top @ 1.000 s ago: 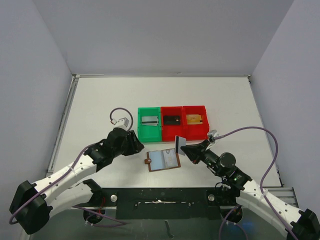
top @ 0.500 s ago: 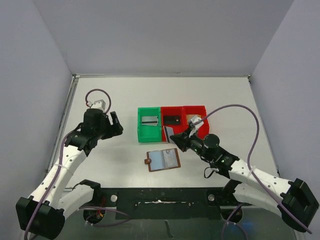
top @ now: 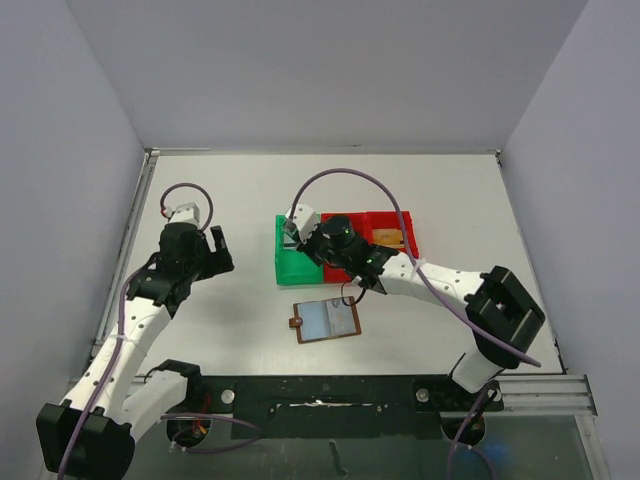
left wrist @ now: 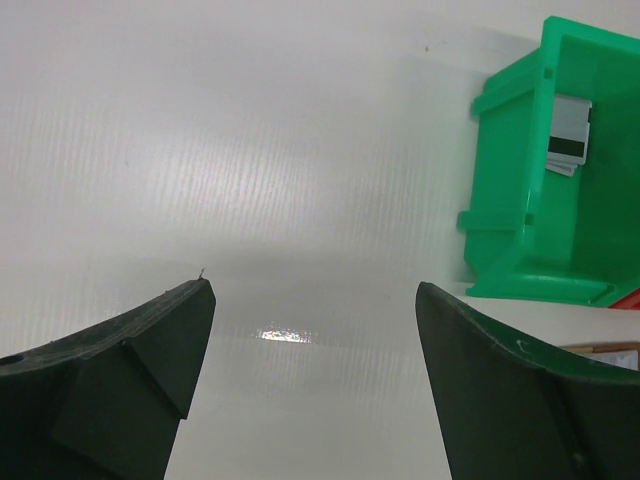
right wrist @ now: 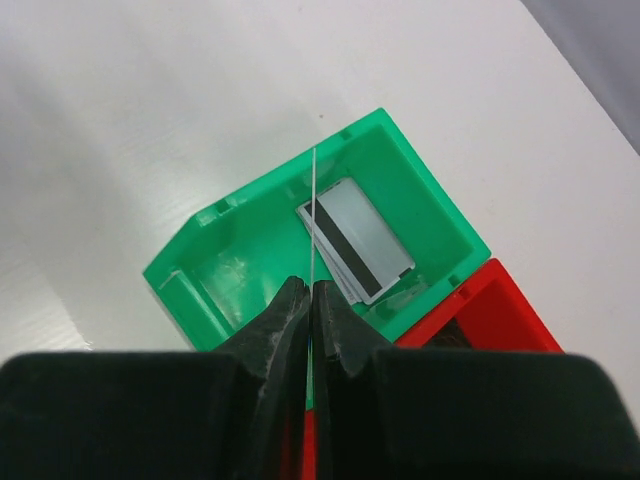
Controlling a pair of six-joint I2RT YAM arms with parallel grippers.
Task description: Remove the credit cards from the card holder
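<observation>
Pinching a thin card (right wrist: 315, 175) between its two fingers, my right gripper (right wrist: 312, 295) is hanging over the green bin (right wrist: 200, 275). The fingers are squeezed nearly together, with only the card between them. I am seeing the card edge-on from the wrist camera, so it is showing up as just a thin pale line, and I cannot tell what color its face is. I also cannot tell if it is touching the bin.

Down inside the green bin, some grey cards (right wrist: 358, 240) with a black stripe are lying flat in a small stack, and I cannot count them.

The wallet (top: 327, 321) is lying open and flat on the white table (top: 200, 190), on the near side of the bins and a little apart from them. It is brown around the edge, with a pale blue side on the left and a grey-tan side on the right. No gripper is touching it.

Two red bins are sitting in a row to the right of the green one, side by side and touching. My right arm is covering part of the middle bin (top: 335, 268). The far right red bin (top: 392, 262) is holding a tan card (top: 388, 238).

My left gripper (left wrist: 315, 330) is hanging over bare table, well to the left of the green bin. Its fingers are spread wide and it is holding nothing.
</observation>
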